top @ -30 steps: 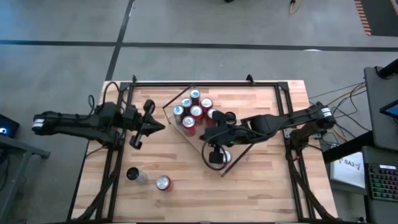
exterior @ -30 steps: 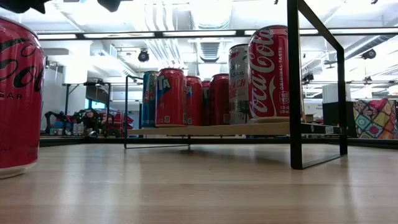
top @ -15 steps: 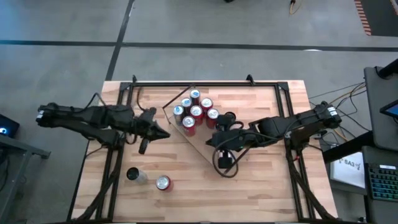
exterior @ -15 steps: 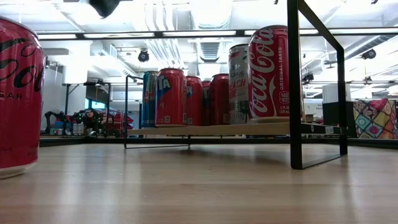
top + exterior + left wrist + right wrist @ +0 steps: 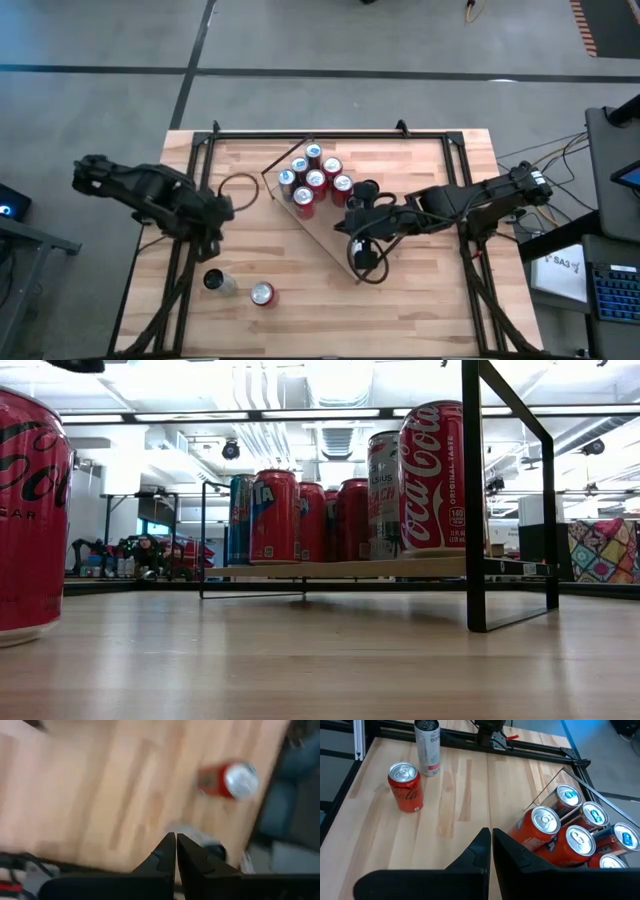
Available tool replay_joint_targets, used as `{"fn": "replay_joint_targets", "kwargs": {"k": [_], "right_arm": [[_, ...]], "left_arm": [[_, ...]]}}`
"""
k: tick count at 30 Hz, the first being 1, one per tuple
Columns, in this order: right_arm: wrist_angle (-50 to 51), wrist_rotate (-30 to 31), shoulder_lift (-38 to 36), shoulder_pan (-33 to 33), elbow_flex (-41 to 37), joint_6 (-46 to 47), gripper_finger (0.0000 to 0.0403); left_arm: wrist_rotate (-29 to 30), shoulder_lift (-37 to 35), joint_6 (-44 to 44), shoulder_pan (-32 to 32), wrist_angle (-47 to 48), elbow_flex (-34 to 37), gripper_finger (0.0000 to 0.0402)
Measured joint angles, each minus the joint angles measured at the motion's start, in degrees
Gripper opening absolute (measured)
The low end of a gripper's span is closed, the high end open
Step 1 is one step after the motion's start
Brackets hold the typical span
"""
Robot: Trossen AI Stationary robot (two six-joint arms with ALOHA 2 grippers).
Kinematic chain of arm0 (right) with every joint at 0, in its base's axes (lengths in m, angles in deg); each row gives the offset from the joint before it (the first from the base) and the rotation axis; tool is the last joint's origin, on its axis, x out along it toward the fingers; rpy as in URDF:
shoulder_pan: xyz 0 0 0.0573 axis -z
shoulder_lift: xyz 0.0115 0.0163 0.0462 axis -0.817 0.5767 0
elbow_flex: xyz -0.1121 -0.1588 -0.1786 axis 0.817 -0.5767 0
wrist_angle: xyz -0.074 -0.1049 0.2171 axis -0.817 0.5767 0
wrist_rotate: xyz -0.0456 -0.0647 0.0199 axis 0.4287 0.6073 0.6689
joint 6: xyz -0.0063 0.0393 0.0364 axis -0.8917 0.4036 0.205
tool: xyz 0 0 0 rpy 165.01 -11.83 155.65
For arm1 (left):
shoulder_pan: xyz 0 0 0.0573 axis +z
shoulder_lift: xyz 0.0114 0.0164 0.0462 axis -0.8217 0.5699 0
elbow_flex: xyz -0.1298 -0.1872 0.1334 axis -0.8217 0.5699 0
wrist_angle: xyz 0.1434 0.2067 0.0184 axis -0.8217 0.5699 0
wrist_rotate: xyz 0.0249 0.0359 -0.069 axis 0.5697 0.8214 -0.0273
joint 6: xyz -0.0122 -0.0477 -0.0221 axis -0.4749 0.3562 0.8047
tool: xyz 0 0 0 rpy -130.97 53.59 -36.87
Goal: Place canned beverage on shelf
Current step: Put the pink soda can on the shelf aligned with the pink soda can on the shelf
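Shelf (image 5: 330, 235): flat light-wood board with thin dark rim, lying at an angle on the surface; the right jaws hang over its bare half.
Shelf load (image 5: 315, 180): cluster of upright cans on the end of the shelf away from the right jaws, mostly red, with silver or blue tops; in the low view (image 5: 340, 520) they stand side by side on the raised board.
Red can (image 5: 262, 293): upright on the surface, off the shelf, beyond the left jaws toward the surface's near edge. Right wrist view (image 5: 406, 787) shows it ahead of the right jaws, well apart from them.
Silver can (image 5: 216, 282): slim, upright, just beside the red can and not touching it; also well ahead of the right jaws (image 5: 427, 747).
Left jaws (image 5: 175, 845): clenched, fingertips pressed together, grasping nothing. They point down at the surface with both loose cans just ahead; that view is blurred.
Left arm (image 5: 150, 195): over the left side of the surface, above the two loose cans.
Right jaws (image 5: 490, 842): clenched, fingertips together, nothing between them. Shelf cans lie close to one side of them, loose cans farther ahead.
Right arm (image 5: 440, 205): reaches in from the right edge to the shelf.
Surface (image 5: 420, 290): light plank top inside a black frame.
Large red can (image 5: 30, 520): low view only, close to that camera; which loose can it is, cannot tell.
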Motion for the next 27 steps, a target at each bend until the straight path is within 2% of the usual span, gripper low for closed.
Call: {"fn": "replay_joint_targets", "kwargs": {"k": [4,10,14,19,24,27], "right_arm": [[0.02,0.0,0.0,0.02,0.0,-0.66,0.0009],[0.48,-0.02,0.0,0.02,0.0,-1.33,0.0009],[0.97,0.0,0.0,0.02,0.0,-1.44,0.0009],[0.92,-0.02,0.0,0.02,0.0,-1.44,0.0009],[0.9,-0.02,0.0,0.02,0.0,-0.78,0.0009],[0.91,-0.03,0.0,0.02,0.0,-0.56,0.0009]], "left_arm": [[-4.6,1.73,1.06,-2.67,1.19,-1.82,0.0],[-4.68,3.38,11.06,-8.16,1.29,-2.62,0.0002],[-3.77,4.08,16.18,-13.24,1.31,-2.51,0.0025],[-0.29,5.53,21.06,-19.53,0.97,-2.51,0.0088],[7.85,7.83,21.93,-24.3,1.12,-2.49,0.018],[9.59,10.28,21.94,-26.17,1.19,-2.47,0.0239]]}}
